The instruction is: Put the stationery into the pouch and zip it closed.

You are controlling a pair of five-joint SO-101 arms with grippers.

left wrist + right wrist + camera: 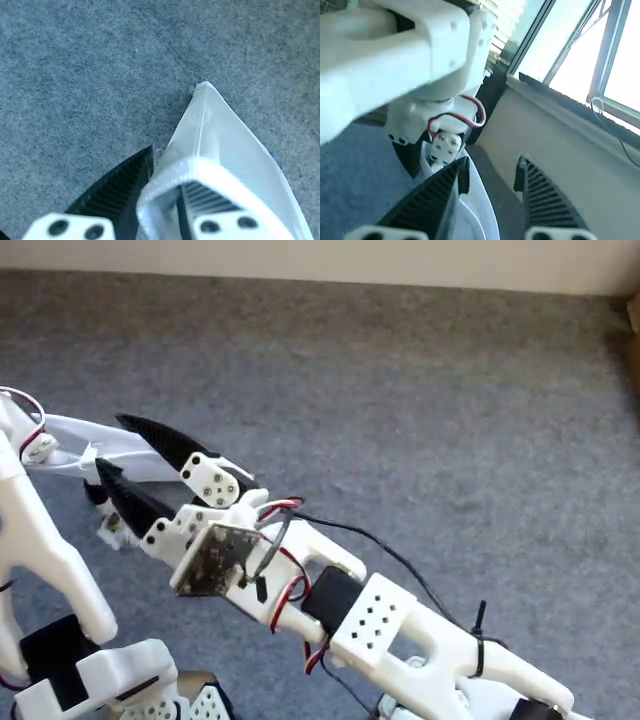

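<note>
- Pouch of translucent white plastic [220,135] was held up off the grey, carpet-like table covering [75,75], tapering to a corner that pointed away from the left arm's wrist.
- The left gripper [172,172] was clenched on that pouch. One ribbed black finger lay against its outside, and the other showed dimly through the plastic wall.
- A small blue fleck sat at the pouch's far edge in the left wrist view; what it was could not be told.
- From the high view, the pouch [70,430] hung at the far left of the table covering [420,390], beside the left arm's white links and red wiring.
- The right gripper [112,443] reached in from the lower right. Its two black fingers were part open and grasped nothing.
- The pouch's near end showed between those parted fingers in the high view, with no pinch on it.
- In the right wrist view, the right gripper [492,162] stood released, and the pouch [475,210] lay just beside one finger.
- The left arm's white body loomed close ahead of the right gripper, with a bright window [570,50] behind it.
- Whether the pouch's zip was done up could not be told.
</note>
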